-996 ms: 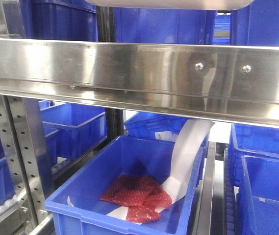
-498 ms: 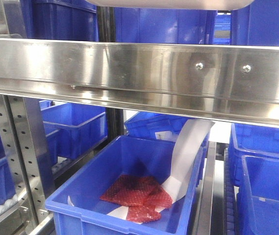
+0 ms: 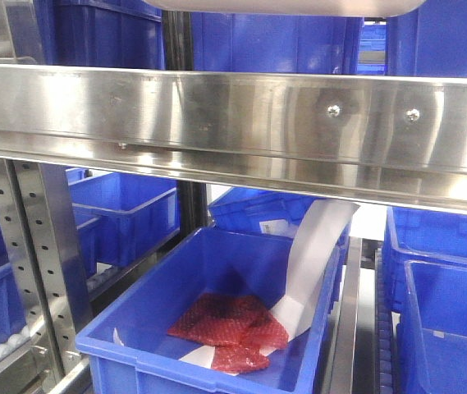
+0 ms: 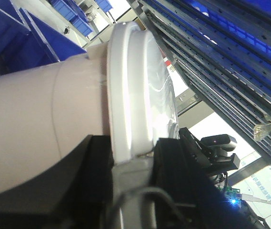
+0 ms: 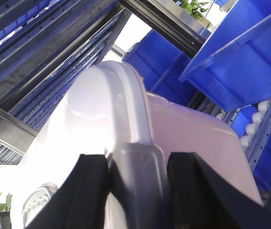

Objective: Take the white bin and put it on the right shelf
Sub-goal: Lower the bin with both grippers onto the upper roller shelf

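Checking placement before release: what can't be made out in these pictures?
Front view: white bin cut off by top edge; contact with right shelf unseen.
Left wrist view: bin's contents, hidden by its lid.
Right wrist view: bin's underside, out of frame.

glossy plastic white bin (image 4: 130, 86), polished steel right shelf (image 3: 233, 123)

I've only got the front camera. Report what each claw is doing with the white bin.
Observer: The left claw is closed across the lip of the white bin.
Operator: Now the right one.
Observer: The right claw grips the lip in the same way.
Operator: Confirm the lid.
Observer: The lid is on, sitting against the bin's body.
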Controlling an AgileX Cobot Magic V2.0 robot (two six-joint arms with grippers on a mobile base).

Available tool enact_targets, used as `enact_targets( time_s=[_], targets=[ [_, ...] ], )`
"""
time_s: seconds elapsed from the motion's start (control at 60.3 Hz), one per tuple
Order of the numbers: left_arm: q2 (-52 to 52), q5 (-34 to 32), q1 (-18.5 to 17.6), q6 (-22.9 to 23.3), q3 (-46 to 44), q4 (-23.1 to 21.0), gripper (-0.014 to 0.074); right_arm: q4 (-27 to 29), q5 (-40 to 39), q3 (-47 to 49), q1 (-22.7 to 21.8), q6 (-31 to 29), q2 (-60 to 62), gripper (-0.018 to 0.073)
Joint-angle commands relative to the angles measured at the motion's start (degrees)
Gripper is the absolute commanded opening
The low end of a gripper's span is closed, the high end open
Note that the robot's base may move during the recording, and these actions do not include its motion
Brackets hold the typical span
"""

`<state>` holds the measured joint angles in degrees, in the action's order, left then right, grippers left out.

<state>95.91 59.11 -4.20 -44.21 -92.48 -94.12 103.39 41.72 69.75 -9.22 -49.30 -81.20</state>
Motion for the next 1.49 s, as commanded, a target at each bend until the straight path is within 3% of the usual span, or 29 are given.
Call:
enact_targets(
  time_s=[0.0, 0.365, 0.514, 0.747, 0.929, 0.996, 1.062, 1.145, 1.261, 1.377, 1.477],
  targets=[
    [-2.9, 15.0, -3.3, -1.3, -2.1, -4.6, -0.0125, 3.0, 12.4, 1.9, 2.4, -0.7, 2.4, 0.0091],
    [-2.9, 14.1, -3.3, -1.3, -2.1, -6.0, -0.0125, 5.2, 14.0, 1.9, 2.7, -0.7, 2.4, 0.0091],
    [-2.9, 11.3, -0.9, -1.3, -2.8, -6.0, -0.0125, 5.4, 11.8, 1.9, 4.7, -0.7, 2.3, 0.0091],
    [-2.4, 3.0, 0.3, -1.5, -3.5, -1.2, -0.0125, 5.4, 7.9, 2.0, 10.2, -2.1, -0.6, 0.0093],
    [0.2, 0.1, 0.3, -1.7, -3.5, 0.4, -0.0124, 5.4, 8.3, 2.0, 10.9, -2.4, -4.8, 0.0099],
    [1.4, 0.1, 0.3, -1.7, -3.5, 0.5, -0.0118, 5.4, 8.8, 2.0, 10.9, -2.4, -5.8, 0.0144],
    [2.4, 0.1, 0.3, -1.7, -3.5, 0.6, -0.0079, 5.4, 9.2, 2.0, 10.9, -2.4, -6.4, 0.0223],
    [3.1, 0.1, 0.4, -2.0, -3.5, 1.2, 0.0034, 5.4, 9.3, 2.0, 10.9, -2.4, -6.6, 0.0416],
    [3.5, -0.8, 1.0, -2.9, -3.5, 2.4, 0.0288, 5.3, 9.1, 2.3, 10.9, -3.1, -6.6, 0.0603],
    [3.5, -3.4, 1.4, -2.9, -3.5, 3.0, 0.0518, 4.7, 8.1, 3.6, 10.9, -4.3, -6.6, 0.0603],
    [3.5, -5.6, 2.0, -3.4, -3.5, 3.0, 0.0564, 2.1, 6.0, 5.4, 10.9, -4.3, -6.6, 0.0603]
  ],
)
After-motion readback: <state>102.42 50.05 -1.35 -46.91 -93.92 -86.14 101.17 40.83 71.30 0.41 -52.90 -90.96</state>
